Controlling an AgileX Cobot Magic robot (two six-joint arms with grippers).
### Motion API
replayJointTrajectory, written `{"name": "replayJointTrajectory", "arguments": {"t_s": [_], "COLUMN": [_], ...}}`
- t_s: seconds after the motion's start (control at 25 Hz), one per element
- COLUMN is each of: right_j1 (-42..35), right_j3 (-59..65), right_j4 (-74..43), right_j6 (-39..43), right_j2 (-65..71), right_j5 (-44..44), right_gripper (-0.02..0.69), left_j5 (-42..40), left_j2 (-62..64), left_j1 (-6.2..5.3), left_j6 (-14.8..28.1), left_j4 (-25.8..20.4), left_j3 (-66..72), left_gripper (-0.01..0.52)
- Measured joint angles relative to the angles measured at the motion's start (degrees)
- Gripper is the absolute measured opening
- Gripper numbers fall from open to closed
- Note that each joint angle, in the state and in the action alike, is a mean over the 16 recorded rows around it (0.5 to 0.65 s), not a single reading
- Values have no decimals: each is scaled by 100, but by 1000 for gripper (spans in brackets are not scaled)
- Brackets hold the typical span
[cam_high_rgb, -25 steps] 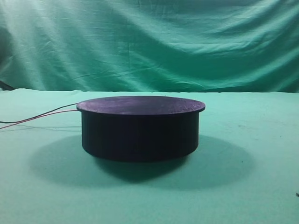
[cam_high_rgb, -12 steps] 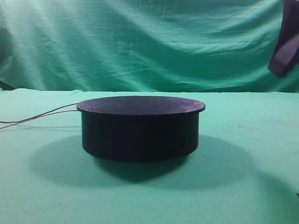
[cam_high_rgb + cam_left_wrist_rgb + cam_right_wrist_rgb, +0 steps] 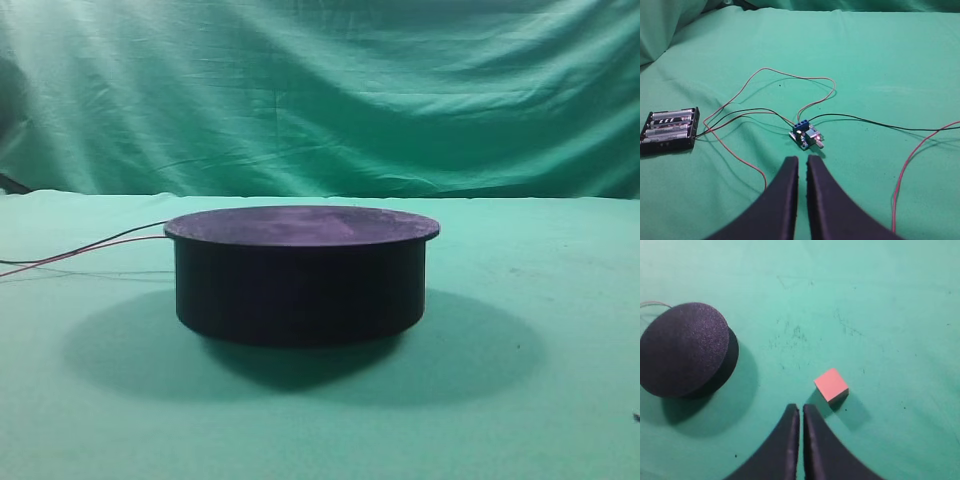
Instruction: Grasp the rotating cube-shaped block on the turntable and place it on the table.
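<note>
A: How are the fingers set?

B: The right gripper is seen with its two dark fingers pressed together, nothing caught between them. The left gripper is likewise drawn nearly closed, only a thin slit left, and nothing is held.

A: Where is the cube-shaped block?

B: In the right wrist view it is found lying on the table, just past the right fingertips at about one o'clock, apart from them. The turntable is placed well apart from it, at about nine o'clock, its top bare.

A: And under the left gripper?

B: A small blue circuit board is seen at twelve o'clock, and a battery holder at ten o'clock, joined by red and black wires.
</note>
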Motion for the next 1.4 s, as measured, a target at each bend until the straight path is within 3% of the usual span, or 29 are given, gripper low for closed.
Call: {"name": "replayJointTrajectory", "arguments": {"t_s": [0.36,0.96,1.4], "right_j1": [-97,-1218,-1350], "right_j3": [278,2657,3508], "right_j4": [-535,-1088,-1096], "right_j6": [136,113,121], "right_j2": [-539,-2595,-3572], "right_j5": [-348,-2384,-2682], "right_gripper": [0,0,0], "left_j5": [0,0,0], "left_j2": [0,0,0], "left_j1": [0,0,0], "left_j6": [0,0,0], "left_j4": [0,0,0], "left_j3": [0,0,0], "left_gripper": [0,0,0]}}
